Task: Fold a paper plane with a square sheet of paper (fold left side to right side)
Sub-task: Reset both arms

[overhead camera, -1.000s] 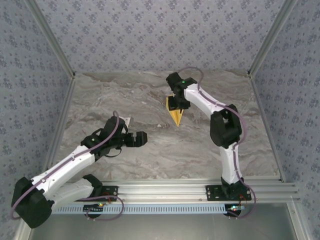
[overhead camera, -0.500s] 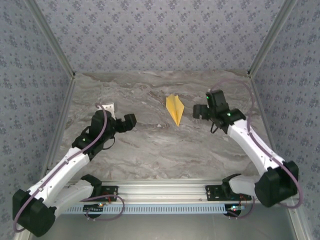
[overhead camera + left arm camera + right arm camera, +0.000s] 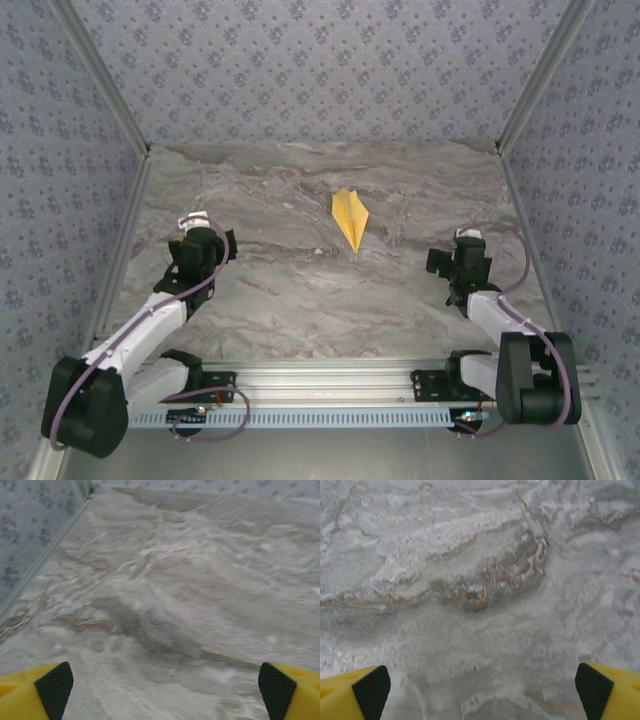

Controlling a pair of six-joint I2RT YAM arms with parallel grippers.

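Observation:
The paper plane [image 3: 350, 217], a slim yellow-orange dart with a centre crease, lies flat on the marble table [image 3: 300, 290] in the top view, its tip pointing toward the near edge. Neither gripper touches it. My left gripper [image 3: 196, 240] sits far to its left, drawn back near the left wall. Well to the plane's right and nearer the front is my right gripper [image 3: 458, 260]. In the left wrist view the yellow fingers [image 3: 50, 685] stand wide apart over bare marble. The right wrist view shows its fingers [image 3: 367, 687] just as far apart, nothing between them.
Patterned walls with metal corner posts [image 3: 525, 85] close in the table on three sides. An aluminium rail [image 3: 330, 380] carrying both arm bases runs along the near edge.
The right gripper has let go of the plane and pulled back to the right front. The left arm has drawn back toward the left wall. The plane stays where it lay.

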